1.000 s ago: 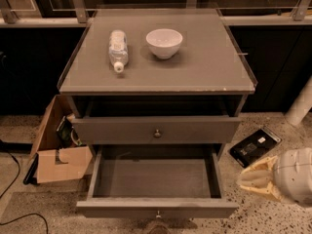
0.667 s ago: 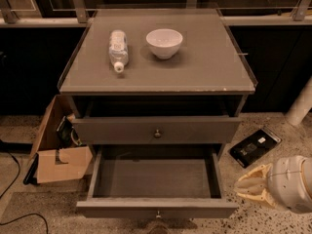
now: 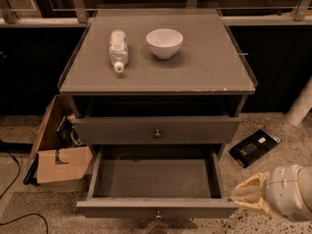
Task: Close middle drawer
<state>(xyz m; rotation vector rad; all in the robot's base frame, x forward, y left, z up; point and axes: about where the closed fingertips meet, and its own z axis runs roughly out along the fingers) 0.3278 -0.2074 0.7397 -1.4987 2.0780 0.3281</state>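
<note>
Off the table's (image 3: 204,74) front-right corner, the end effector (image 3: 246,195) has sunk nearer the middle drawer (image 3: 146,209); I cannot tell its grip; the drawer is still open.

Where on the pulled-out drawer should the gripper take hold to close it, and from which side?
I would grip the small round knob at the centre of the middle drawer's front panel, coming from the front, the near side. It is the only part that juts from the flat panel. The gripper sits to the right of the drawer's front corner.
</note>
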